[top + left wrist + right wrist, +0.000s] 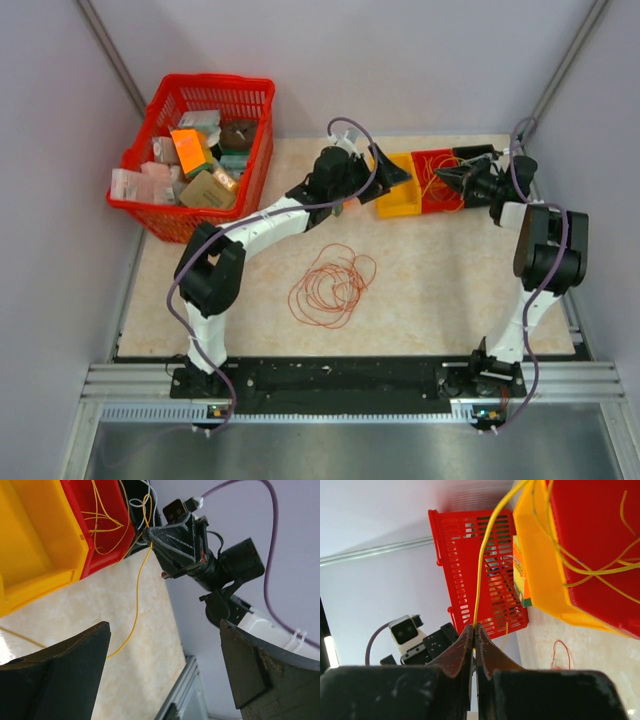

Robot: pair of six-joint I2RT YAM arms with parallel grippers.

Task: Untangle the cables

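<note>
Fingers of the right gripper [474,628] are pressed flat together on one yellow cable [487,555], pinched right at the tips. In the left wrist view that cable hangs from the pinch and curves down onto the worktop [75,620] beside the red bin [75,500]. More yellow strands lie looped inside that bin. A few white strands [136,502] show in the black bin beyond it. One orange-red coil [330,285] of several loose loops lies near the middle of the worktop; the top view shows it whole, the right wrist view only a sliver. The left gripper [164,630] has its two fingers spread wide with nothing between them, close to the bins. Three bins sit side by side at the far edge, right of centre, the yellow bin [400,195] touching the red. One red basket [195,150] of packets fills the far left corner.
</note>
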